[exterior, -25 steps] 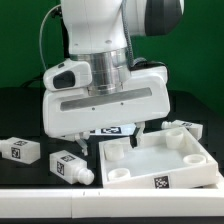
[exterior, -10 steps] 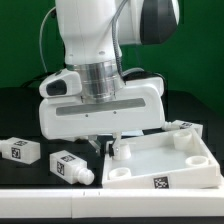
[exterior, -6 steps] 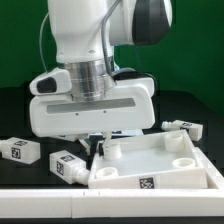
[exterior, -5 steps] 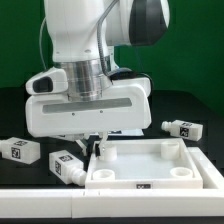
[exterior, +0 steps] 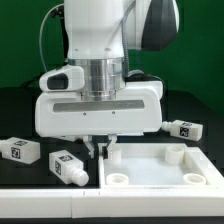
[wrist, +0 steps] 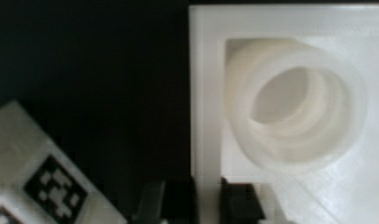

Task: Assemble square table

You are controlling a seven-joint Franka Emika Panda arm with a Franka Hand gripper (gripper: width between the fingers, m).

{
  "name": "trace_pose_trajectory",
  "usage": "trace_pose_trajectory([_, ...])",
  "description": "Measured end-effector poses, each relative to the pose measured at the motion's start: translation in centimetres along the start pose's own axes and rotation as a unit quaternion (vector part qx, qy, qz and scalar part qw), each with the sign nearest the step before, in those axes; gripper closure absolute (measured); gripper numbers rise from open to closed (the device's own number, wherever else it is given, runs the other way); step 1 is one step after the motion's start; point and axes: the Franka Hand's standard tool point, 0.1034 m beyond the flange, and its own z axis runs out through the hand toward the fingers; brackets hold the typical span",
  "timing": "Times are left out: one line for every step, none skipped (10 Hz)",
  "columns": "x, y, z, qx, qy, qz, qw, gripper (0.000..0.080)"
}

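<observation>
Four short tagged legs lie loose on the dark table [exterior: 15, 120], one mostly hidden behind the gripper. The far-left leg [exterior: 18, 150] lies well apart from the rest, the middle leg [exterior: 70, 166] is just beside the square top's near corner, and the right leg [exterior: 183, 129] is behind the top's far side. The square top [exterior: 160, 170] sits flat at the exterior view's right, rim up, with its round corner sockets showing. The gripper [exterior: 101, 148] stands over the top's corner on the exterior view's left. Its two fingers [wrist: 159, 205] straddle the raised rim, one inside and one outside, pressed closed on the wall. In the wrist view a corner socket [wrist: 296, 100] fills the right half of the picture. The blurred tagged block off the rim is probably the middle leg, with dark table showing between them.
</observation>
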Motion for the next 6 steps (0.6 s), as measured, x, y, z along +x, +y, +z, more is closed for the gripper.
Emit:
trace_pose_trajectory([0.00, 0.07, -0.02, -0.003, -0.003, -0.002, 1.000, 0.0747])
trace_pose_trajectory([0.00, 0.20, -0.03, -0.003, -0.003, 0.000, 1.000, 0.0747])
trace_pose_trajectory([-0.02, 0.17, 0.01, -0.003, -0.003, -0.001, 1.000, 0.0747])
trace_pose_trajectory([-0.03, 0.17, 0.02, -0.003, -0.003, -0.001, 1.000, 0.0567])
trace_pose_trajectory([-0.03, 0.11, -0.01, -0.003, -0.003, 0.001, 1.000, 0.0567])
trace_pose_trajectory([-0.22, -0.52, -0.53, -0.001, -0.006, 0.013, 1.000, 0.0355])
